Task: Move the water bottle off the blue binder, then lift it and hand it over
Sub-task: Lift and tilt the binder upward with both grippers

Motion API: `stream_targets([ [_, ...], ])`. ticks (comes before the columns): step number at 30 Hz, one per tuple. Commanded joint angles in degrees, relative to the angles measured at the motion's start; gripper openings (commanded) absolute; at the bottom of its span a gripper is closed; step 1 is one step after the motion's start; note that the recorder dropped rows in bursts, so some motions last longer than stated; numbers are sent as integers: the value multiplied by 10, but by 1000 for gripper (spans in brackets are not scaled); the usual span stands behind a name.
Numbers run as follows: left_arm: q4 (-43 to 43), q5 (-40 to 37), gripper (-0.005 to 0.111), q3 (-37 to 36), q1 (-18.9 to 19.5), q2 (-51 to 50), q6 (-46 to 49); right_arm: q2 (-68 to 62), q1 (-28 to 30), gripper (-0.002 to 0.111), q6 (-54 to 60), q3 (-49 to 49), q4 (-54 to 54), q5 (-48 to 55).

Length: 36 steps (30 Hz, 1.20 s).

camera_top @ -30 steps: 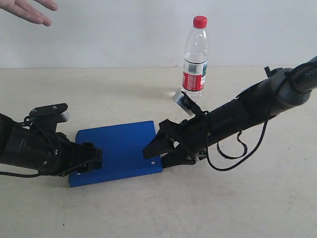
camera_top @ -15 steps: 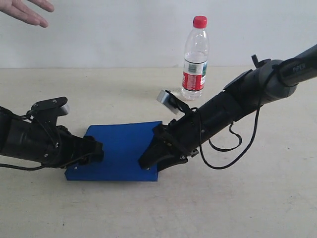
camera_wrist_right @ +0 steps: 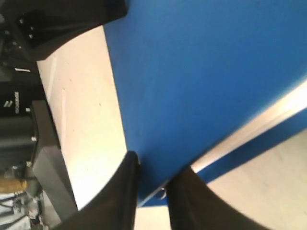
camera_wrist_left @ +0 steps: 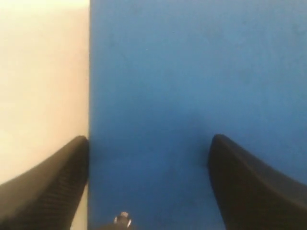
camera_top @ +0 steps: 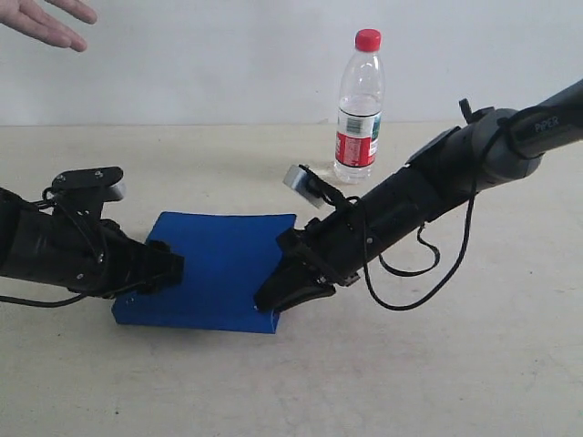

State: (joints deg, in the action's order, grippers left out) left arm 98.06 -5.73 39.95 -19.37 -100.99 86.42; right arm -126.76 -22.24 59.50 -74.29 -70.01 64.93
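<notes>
R gripper (camera_top: 266,299) sits low at near-R corner of blue binder (camera_top: 219,259). Wrist view: both fingers (camera_wrist_right: 120,196) almost together w/ binder's edge pinched between them, so clamped on binder. Pale strip (camera_wrist_right: 259,124) runs along that edge. R arm (camera_top: 428,187) slopes down to the binder from far R side of ext. view, black cable looped under it.

L gripper (camera_top: 168,269) at binder's opposite (L) edge, arm lying low over table (camera_top: 455,364). Wrist view: L gripper (camera_wrist_left: 148,143) has its fingers (camera_wrist_left: 53,187) set wide apart. One is over bare table, the other over blue cover, and the binder's edge runs between them. Can't tell if either pad touches the cover. Small silver rivet (camera_wrist_left: 123,219) is visible close to the wrist.

Binder lies betw. the two grippers, nothing on top of it.

Farther back: water bottle (camera_top: 360,109) is upright on table, red cap up, red-white label facing cam. It is off the binder and well behind it, beyond R arm, and no gripper touches it.

Farthest, top-L corner of ext. view: person's hand (camera_top: 46,20), fingers extended, up against the pale wall (camera_top: 200,64), well apart from bottle and binder.
</notes>
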Motion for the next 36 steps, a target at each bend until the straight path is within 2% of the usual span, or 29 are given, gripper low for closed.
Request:
stream_targets([
  [1,-15,117,39,3,-15,37,14,18,-16,0,12,-11,-79,50],
  [3,-5,158,50,3,-15,59,14,18,-16,0,11,-11,-79,50],
  [6,0,134,57,3,-15,85,14,18,-16,0,14,-11,-79,50],
  [9,0,88,57,3,-15,98,14,21,-16,0,16,-11,-79,50],
  [15,-10,79,57,-2,-15,139,14,68,8,0,16,-11,-78,50],
  [19,-110,-35,57,-11,-15,195,20,105,59,0,6,-11,-78,50],
  [21,-138,-79,57,-16,-24,208,21,115,83,0,-8,-11,-78,50],
  [27,-142,-77,57,-30,-82,186,103,116,93,0,-36,-11,-78,50],
  [30,-139,-78,57,-30,-107,180,109,119,86,0,-40,-11,-78,50],
  [36,-76,-98,57,-30,-120,180,109,140,85,0,-52,-11,-76,50],
])
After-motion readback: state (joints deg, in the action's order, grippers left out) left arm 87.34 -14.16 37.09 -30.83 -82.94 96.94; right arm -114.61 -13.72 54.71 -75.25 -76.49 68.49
